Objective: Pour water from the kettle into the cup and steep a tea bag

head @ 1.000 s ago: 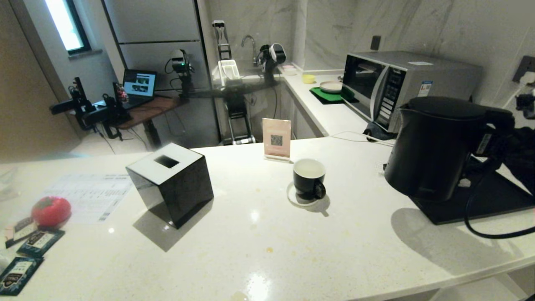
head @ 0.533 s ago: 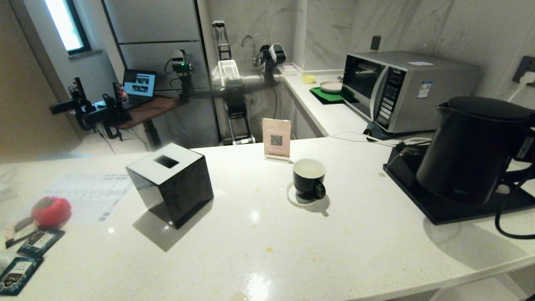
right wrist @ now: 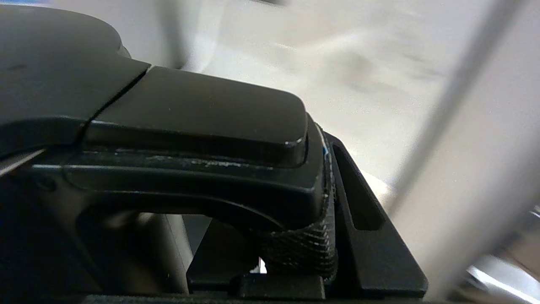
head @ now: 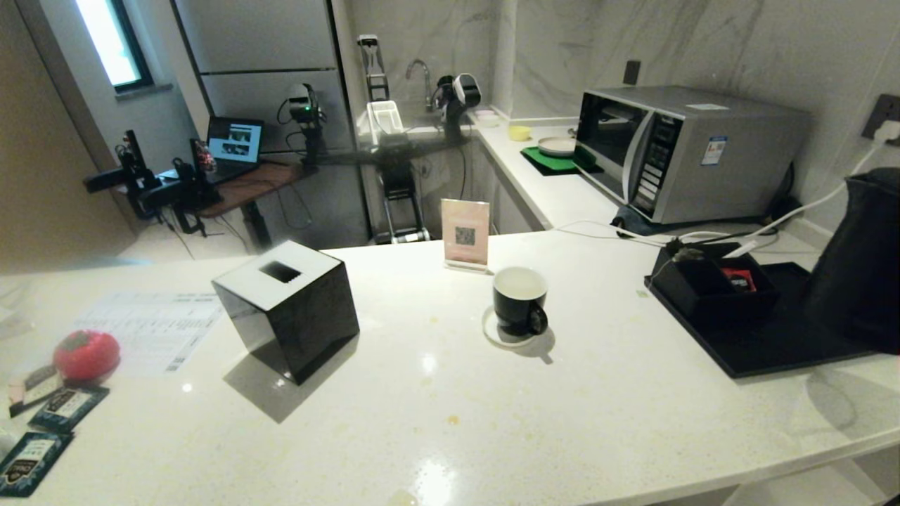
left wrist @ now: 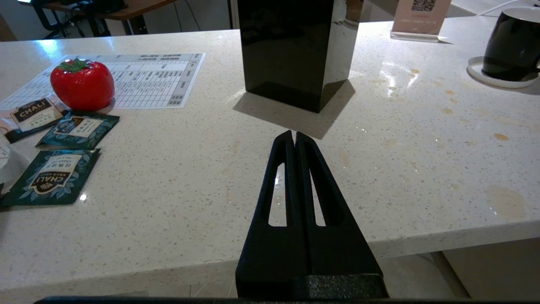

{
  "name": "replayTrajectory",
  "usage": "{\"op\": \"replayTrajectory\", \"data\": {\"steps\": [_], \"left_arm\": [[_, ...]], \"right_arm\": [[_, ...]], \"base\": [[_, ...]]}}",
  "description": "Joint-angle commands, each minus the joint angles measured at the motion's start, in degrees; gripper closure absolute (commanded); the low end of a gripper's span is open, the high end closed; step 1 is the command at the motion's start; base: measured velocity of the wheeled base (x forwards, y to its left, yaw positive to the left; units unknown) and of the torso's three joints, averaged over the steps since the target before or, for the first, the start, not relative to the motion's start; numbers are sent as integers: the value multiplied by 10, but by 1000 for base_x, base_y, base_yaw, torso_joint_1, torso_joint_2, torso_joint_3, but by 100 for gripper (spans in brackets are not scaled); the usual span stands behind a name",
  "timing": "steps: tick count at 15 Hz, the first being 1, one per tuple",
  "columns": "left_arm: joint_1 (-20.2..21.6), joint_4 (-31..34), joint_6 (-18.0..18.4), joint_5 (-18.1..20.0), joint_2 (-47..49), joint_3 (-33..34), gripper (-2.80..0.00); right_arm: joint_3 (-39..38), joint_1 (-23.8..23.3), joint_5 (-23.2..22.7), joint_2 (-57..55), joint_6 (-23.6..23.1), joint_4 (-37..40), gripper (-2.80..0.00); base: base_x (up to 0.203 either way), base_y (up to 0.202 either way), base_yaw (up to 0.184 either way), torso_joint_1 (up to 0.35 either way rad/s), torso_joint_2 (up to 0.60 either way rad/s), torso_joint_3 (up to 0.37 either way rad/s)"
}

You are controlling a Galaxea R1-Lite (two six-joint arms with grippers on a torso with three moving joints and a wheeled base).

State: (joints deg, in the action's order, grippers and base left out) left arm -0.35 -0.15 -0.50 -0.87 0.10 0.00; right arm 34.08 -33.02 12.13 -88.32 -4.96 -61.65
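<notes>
The black kettle (head: 861, 260) is at the far right edge of the head view, over the right end of the black tray (head: 766, 348), partly cut off. In the right wrist view my right gripper (right wrist: 287, 219) is shut on the kettle's handle (right wrist: 190, 126); it is outside the head view. The black cup (head: 519, 299) stands on a white saucer (head: 496, 336) mid-counter, with pale water (head: 520, 283) inside. My left gripper (left wrist: 294, 136) is shut and empty over the counter's front edge, well short of the cup (left wrist: 512, 46). No tea bag shows in the cup.
A black compartment box (head: 710, 288) with a red packet (head: 740, 280) sits on the tray. Behind it stands a microwave (head: 675, 147). A black cube (head: 288, 309), a QR sign (head: 465, 233), a red tomato-shaped thing (head: 86, 355) and teal packets (head: 42, 429) lie to the left.
The kettle has swung to the right, away from the cup, from the tray's left end to the picture's right edge, uncovering the compartment box. The left arm has kept still.
</notes>
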Motion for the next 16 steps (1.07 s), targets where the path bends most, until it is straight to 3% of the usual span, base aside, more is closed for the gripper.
{"op": "replayTrajectory", "data": {"steps": [1, 6, 16], "left_arm": [[0, 0, 0, 0, 1, 0, 0], [0, 0, 0, 0, 1, 0, 0], [0, 0, 0, 0, 1, 0, 0]], "right_arm": [[3, -57, 1, -28, 5, -3, 0], [61, -105, 2, -89, 9, -6, 0], [236, -116, 1, -241, 7, 29, 0]], "base": [[0, 0, 0, 0, 0, 0], [0, 0, 0, 0, 0, 0], [0, 0, 0, 0, 0, 0]]}}
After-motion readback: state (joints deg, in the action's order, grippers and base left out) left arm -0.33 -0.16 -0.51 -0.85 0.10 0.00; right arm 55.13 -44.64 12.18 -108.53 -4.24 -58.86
